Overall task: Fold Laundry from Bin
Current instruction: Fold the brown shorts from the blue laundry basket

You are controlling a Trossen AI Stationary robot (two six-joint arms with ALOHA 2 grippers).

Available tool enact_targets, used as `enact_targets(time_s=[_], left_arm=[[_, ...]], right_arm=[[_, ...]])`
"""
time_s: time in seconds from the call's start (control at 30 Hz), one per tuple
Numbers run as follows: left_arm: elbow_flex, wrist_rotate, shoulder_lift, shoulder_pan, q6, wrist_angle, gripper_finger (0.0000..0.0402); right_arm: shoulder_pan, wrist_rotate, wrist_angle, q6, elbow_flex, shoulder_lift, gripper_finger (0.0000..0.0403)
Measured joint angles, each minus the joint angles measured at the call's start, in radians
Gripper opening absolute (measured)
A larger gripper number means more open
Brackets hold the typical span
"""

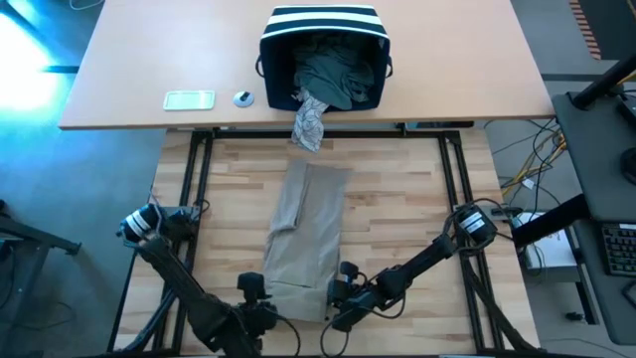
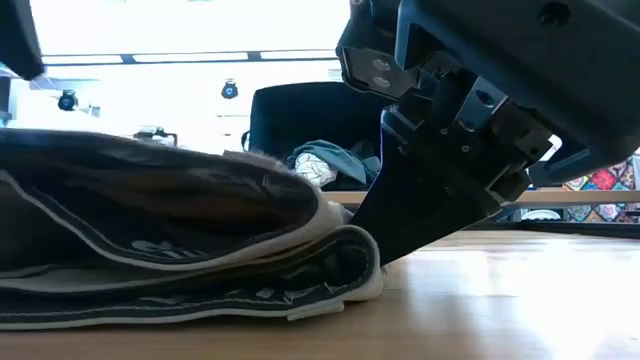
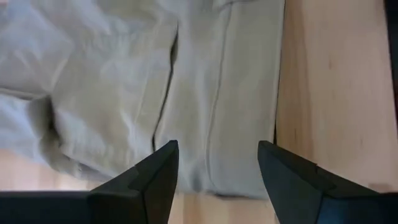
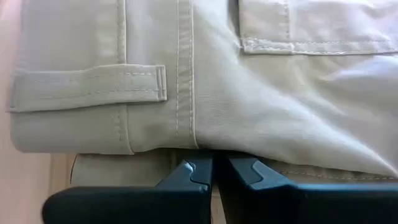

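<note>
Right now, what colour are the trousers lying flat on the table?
Tan, a light khaki. The trousers show it best in the right wrist view, stitching and belt loop included.

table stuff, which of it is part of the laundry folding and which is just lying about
Part of the job:
- tan garment, laid out between the arms
- bin with teal-green garment inside
- patterned garment hanging out of it

Lying about:
- pale flat rectangular item
- small round object

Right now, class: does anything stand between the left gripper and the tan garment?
Nothing visible does. The left gripper is open just above the tan garment's near edge, with only bare table beside it.
</note>
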Motion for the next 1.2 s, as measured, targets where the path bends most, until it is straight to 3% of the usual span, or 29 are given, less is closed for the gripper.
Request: enact_targets(time_s=[0.27,0.43,0.53,0.67,0.77,0.97,1.2], left_arm=[[-0.083,-0.035,-0.02,0.044,-0.054,-0.084,0.0204],[-0.237,-0.058,-0.022,0.117,-0.033,0.172,0.0204],[-0.326,0.01,-0.023,0.144,0.013,0.328,0.0204],[-0.376,0.054,-0.026,0.145,0.008,0.357,0.0204],[-0.386,0.056,-0.027,0.14,0.002,0.352,0.0204],[-0.387,0.061,-0.027,0.141,0.015,0.357,0.0204],[-0.389,0.078,-0.058,0.125,0.047,0.3,0.0204]], right_arm=[[0.006,-0.063,-0.084,0.014,-0.002,-0.077,0.0009],[0.006,-0.071,-0.153,0.014,0.0,-0.157,0.0009],[0.007,-0.087,-0.21,0.016,0.0,-0.208,0.0009],[0.021,-0.076,-0.247,0.021,0.001,-0.279,0.0009],[0.026,-0.011,-0.186,-0.011,0.002,-0.293,0.0009],[0.01,0.023,0.077,-0.094,0.005,-0.151,0.0009],[0.009,0.01,0.202,0.04,0.009,0.087,0.0009]])
